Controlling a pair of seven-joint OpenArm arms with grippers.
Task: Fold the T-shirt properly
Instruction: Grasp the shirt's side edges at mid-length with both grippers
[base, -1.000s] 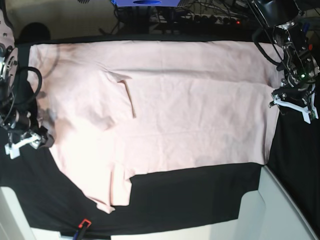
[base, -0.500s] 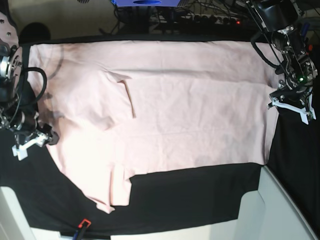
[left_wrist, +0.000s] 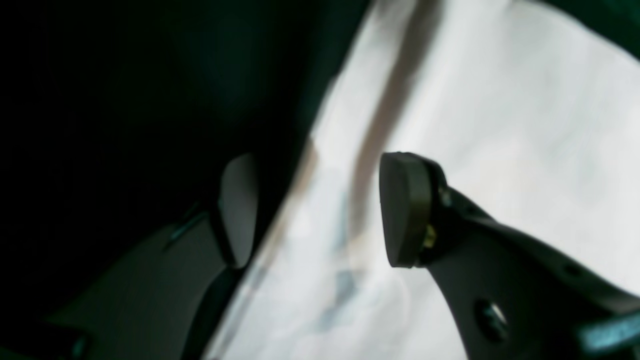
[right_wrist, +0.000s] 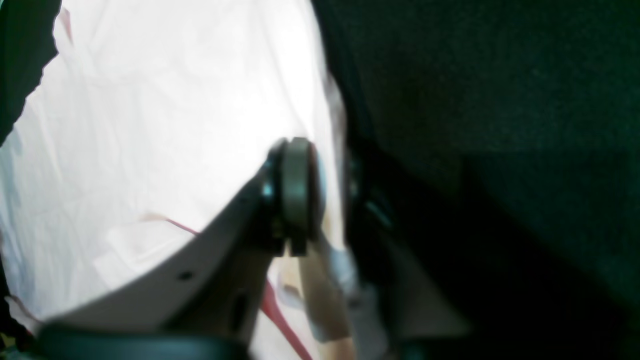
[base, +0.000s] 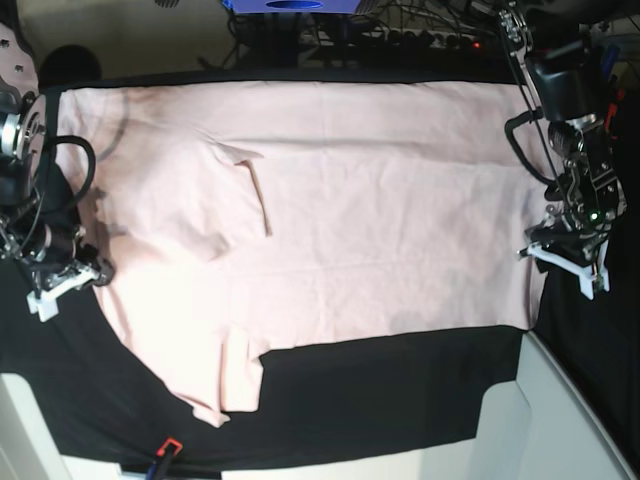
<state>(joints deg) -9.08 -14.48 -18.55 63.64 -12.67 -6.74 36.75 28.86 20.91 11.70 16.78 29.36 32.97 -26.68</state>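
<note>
We see the T-shirt (base: 330, 220) spread flat on the black table cloth (base: 400, 390), pale pink, with no lettering showing, and it fills most of the space between our two grippers. Going left to right in the base view, our right gripper (base: 62, 280) comes first, low at the shirt's edge. In its wrist view the right gripper (right_wrist: 327, 195) has its jaws drawn close together with the shirt's hem (right_wrist: 335, 150) pinched between the pads, bright cloth on one side of the fingers and black cloth on the other. A folded sleeve (base: 245, 190) lies on the shirt's body, well beyond that gripper toward the middle, and a second flap (base: 230, 380) hangs toward the near edge of the table. A small red and blue object (base: 165, 450) sits at the near edge of the cloth; we cannot tell what it is. At the far right our left gripper (base: 570, 262) sits over the opposite edge of the shirt. In its wrist view the left gripper (left_wrist: 315, 210) stands with jaws apart, one pad (left_wrist: 402, 210) over the pink cloth, the other (left_wrist: 237, 207) over the black, the hem (left_wrist: 295, 200) running between them, gripped by neither
</note>
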